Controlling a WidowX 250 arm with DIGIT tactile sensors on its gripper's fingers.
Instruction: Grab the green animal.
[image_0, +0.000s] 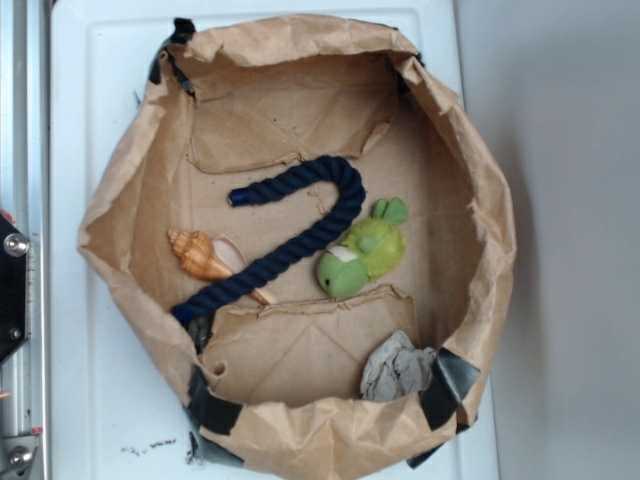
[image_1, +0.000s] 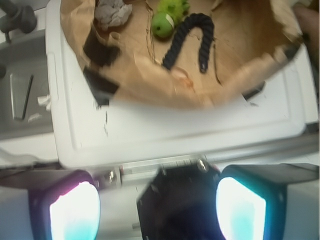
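Observation:
The green animal (image_0: 360, 255) is a lime-green plush with a white patch and two leaf-like flaps. It lies right of centre on the floor of a shallow brown paper bag (image_0: 110, 200), against the bend of a dark blue rope (image_0: 300, 230). The wrist view shows the green animal (image_1: 167, 17) far off at the top edge. My gripper (image_1: 157, 207) is outside the bag, over the white tray's edge, well apart from the toy. Its two glowing pads (image_1: 75, 210) stand wide apart and open with nothing held. The exterior view does not show the gripper.
An orange-tan seashell (image_0: 200, 253) lies left of the rope, and a grey paper wad (image_0: 395, 368) sits by the bag's near rim. The bag stands on a white tray (image_0: 70, 150). A metal rail with a black mount (image_0: 10, 290) runs along the left.

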